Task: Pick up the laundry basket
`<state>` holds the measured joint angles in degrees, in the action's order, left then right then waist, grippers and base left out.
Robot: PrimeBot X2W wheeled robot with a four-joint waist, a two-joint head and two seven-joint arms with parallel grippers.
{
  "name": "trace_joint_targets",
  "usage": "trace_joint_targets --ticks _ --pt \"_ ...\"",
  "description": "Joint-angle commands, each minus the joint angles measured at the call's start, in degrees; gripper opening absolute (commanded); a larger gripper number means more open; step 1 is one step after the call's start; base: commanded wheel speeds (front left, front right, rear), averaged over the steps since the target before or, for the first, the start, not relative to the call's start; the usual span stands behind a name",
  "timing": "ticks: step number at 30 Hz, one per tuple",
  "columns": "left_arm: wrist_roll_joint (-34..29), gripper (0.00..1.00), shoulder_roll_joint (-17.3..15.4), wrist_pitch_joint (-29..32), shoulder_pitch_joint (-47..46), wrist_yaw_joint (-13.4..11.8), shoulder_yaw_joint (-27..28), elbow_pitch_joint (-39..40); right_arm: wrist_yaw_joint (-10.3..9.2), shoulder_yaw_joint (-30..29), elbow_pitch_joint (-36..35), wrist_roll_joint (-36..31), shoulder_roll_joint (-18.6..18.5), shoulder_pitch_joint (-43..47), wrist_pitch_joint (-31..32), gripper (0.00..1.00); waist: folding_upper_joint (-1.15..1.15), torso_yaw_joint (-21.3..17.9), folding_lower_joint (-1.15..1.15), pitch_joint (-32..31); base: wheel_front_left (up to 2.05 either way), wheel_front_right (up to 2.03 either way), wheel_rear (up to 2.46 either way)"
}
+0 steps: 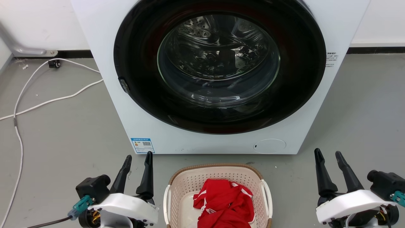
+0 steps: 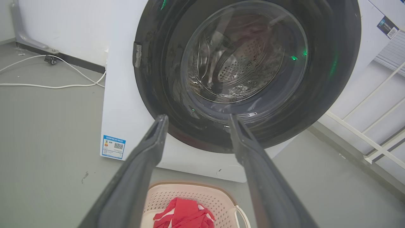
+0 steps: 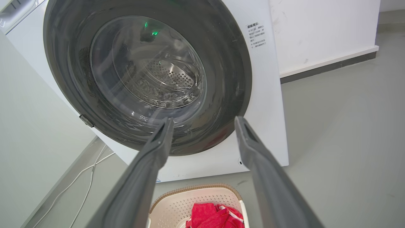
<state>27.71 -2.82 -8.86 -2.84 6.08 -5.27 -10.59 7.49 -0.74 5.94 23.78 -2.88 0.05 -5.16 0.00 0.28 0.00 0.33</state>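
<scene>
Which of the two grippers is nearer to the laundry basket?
The left gripper: it stands close beside the laundry basket, the right gripper clearly farther off.

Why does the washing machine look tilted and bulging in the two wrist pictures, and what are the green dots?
Left wrist view: the wide-angle lens bows and tilts the washing machine; the green specks on its door glass look like reflected lights. Right wrist view: same warping, green glints, and the right claw looms oversized. Head view: even light, straighter edges, pale reflections in the glass.
</scene>
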Motion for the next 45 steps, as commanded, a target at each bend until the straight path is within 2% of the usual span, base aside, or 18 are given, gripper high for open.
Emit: trace_joint_targets --ticks 1,21,45 --pt "-1.4 1.00 -0.1 -0.6 -0.1 0.0 -0.2 0.6 0.00 0.1 -0.8 -1.5 0.0 0.1 -0.5 1.00 0.00 0.0 0.00 0.0 0.00 0.00 0.00" --pt "-13.6 1.00 -0.2 -3.5 0.2 -0.7 -2.0 0.1 0.00 0.6 -1.7 -13.9 0.0 0.8 -0.9 1.00 0.00 0.2 0.00 0.7 0.00 0.00 0.00" --pt "-22.5 1.00 -0.1 -6.2 1.1 -0.9 -2.0 -1.6 -0.01 2.2 -2.9 -23.2 0.0 2.3 -2.0 1.00 0.00 -0.1 0.00 0.7 0.00 0.00 0.00"
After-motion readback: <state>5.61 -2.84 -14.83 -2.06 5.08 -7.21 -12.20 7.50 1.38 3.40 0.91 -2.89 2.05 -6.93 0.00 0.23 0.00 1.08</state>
